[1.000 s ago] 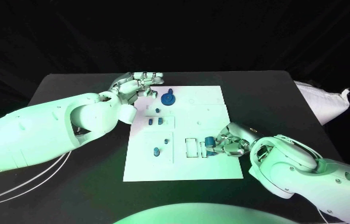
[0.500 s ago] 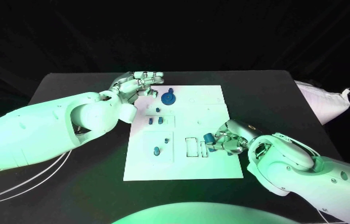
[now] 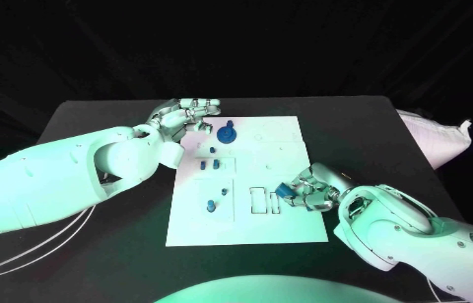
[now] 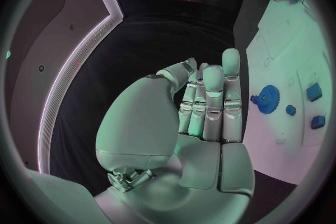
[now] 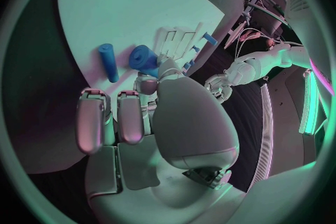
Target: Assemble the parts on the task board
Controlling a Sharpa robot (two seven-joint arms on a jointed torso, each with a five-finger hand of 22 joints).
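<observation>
The task board (image 3: 281,146), a white rectangular plate, is laid flat in the middle of the black table, its long sides running away from the robot. A blue gear-like part (image 3: 227,135) with a short stem is seen near its far left corner. Two small blue pieces (image 3: 209,164) are set side by side in a raised oblong panel further along the left side. In the next panel toward the robot, an oblong blue part (image 3: 212,205) and a smaller one (image 3: 225,191) are found. A blue cylinder (image 5: 108,61) is laid flat on the board, just beside a chunkier blue part (image 5: 143,59).
</observation>
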